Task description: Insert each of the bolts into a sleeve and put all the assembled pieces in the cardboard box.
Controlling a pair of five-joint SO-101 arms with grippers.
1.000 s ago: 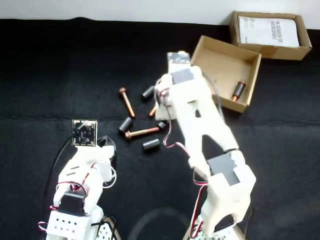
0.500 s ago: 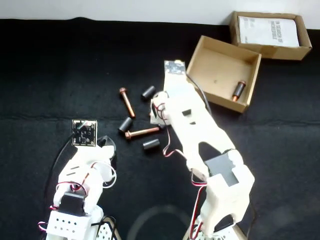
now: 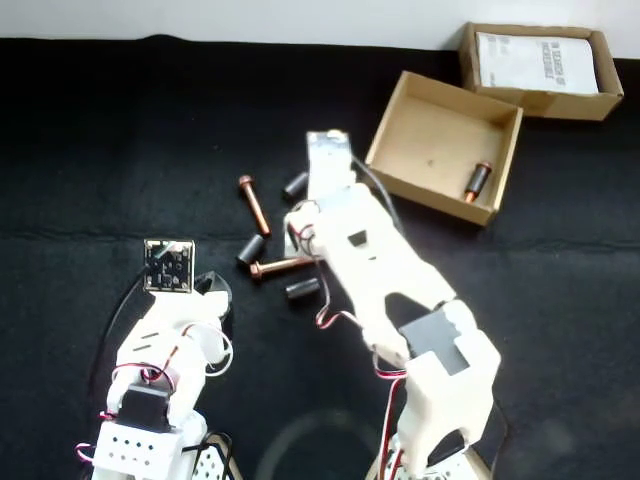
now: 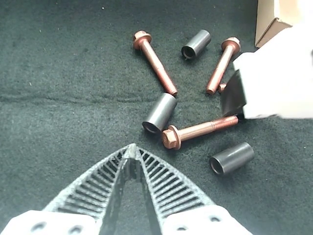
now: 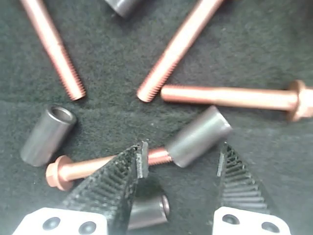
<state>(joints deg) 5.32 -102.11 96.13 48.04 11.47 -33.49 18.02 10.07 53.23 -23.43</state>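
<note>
Bolts (image 4: 155, 62) and sleeves (image 4: 160, 112) lie loose in a cluster on the black cloth (image 3: 120, 120), near the open cardboard box (image 3: 440, 135). The high view shows one bolt already in a sleeve (image 3: 477, 181) lying inside that box near its right side. Just behind it stands a second box (image 3: 535, 102) with a sheet of paper in it.

In the high view the right arm (image 3: 380, 270) stretches over the cluster and covers part of it, so two bolts and three sleeves can be seen there. The left wrist view shows three bolts and three sleeves beside the white bulk of that arm. The right wrist view looks straight down on what the arm hides, and four bolts and four sleeves can be counted in it.

The right gripper (image 5: 182, 154) is spread wide and low over the cloth. One sleeve (image 5: 198, 136) lies between its fingers, touching neither. A bolt (image 5: 98, 166) runs up to that sleeve's end, and whether it goes inside cannot be told. Another sleeve (image 5: 146, 210) lies partly under one finger.

The left gripper (image 4: 131, 152) is pressed together, holds nothing, and hangs apart from the cluster.
</note>
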